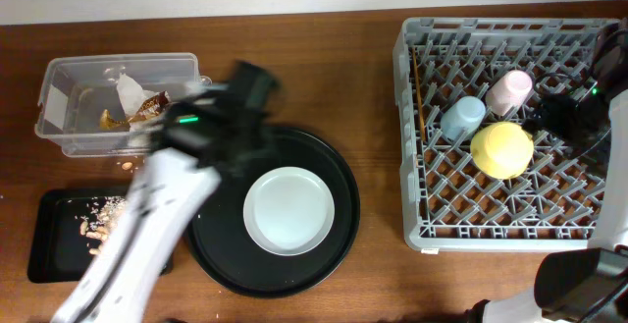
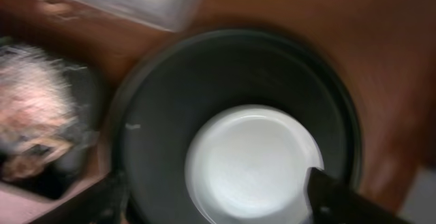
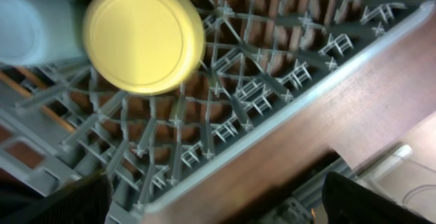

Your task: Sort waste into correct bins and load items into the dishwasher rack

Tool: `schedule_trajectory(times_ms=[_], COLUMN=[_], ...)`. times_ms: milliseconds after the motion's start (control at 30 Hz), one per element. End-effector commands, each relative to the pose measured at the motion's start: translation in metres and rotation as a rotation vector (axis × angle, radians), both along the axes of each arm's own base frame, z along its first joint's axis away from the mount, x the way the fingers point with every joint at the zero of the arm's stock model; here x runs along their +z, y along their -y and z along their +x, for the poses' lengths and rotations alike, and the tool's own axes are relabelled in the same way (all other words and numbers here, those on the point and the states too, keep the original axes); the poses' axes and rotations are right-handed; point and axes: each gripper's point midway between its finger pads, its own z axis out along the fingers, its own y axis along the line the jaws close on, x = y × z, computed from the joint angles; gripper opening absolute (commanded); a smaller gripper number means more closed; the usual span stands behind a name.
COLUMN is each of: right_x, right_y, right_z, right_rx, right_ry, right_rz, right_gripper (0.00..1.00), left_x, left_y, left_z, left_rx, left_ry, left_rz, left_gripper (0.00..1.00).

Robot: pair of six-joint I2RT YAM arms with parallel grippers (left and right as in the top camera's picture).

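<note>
We note: left arm [image 1: 147, 220] reaches diagonally across surface [image 1: 373, 68]; left pincer [image 2: 218, 198] spread wide, empty, near round black tray [image 1: 226, 264] bearing white plate [image 1: 288, 210]. Right pincer [image 3: 218, 200] gapes, empty, above rack [image 1: 510, 227] holding yellow bowl [image 1: 501, 149].

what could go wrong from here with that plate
The plate lies flat in the round black tray, so the open left gripper may only scrape its low rim and let it slip. In the rack, the yellow bowl, blue cup and pink cup sit clustered; the plate could knock them.
</note>
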Motion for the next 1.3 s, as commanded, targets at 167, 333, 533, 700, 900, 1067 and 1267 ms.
schedule_trajectory(times_ms=[167, 333, 533, 700, 900, 1067, 1267], right_x=[0.014, -0.05, -0.114, -0.121, -0.171, -0.208, -0.221], right_y=[-0.106, -0.215, -0.312, -0.349, -0.357, -0.362, -0.364], right_z=[0.032, 0.013, -0.011, -0.007, -0.003, -0.012, -0.016], right_rx=[0.26, 0.605, 0.819, 0.8, 0.71, 0.707, 0.711], right_ry=[0.196, -0.002, -0.009, 0.097, 0.035, -0.067, -0.1], right_rz=[0.494, 0.463, 0.376, 0.199, 0.089, 0.112, 0.113], right_gripper=[0.99, 1.0, 0.88, 0.78, 0.73, 0.58, 0.36], left_x=[0.011, 0.011, 0.011, 0.011, 0.011, 0.011, 0.011], left_y=[-0.17, -0.181, -0.181, -0.181, -0.181, -0.181, -0.181], left_z=[-0.041, -0.045, -0.045, -0.045, -0.045, -0.045, -0.045], left_rx=[0.553, 0.594, 0.594, 0.594, 0.594, 0.594, 0.594], left_ry=[-0.073, -0.078, -0.078, -0.078, -0.078, -0.078, -0.078], left_rz=[0.003, 0.002, 0.002, 0.002, 0.002, 0.002, 0.002], left_gripper=[0.99, 0.99, 0.99, 0.99, 0.99, 0.99, 0.99])
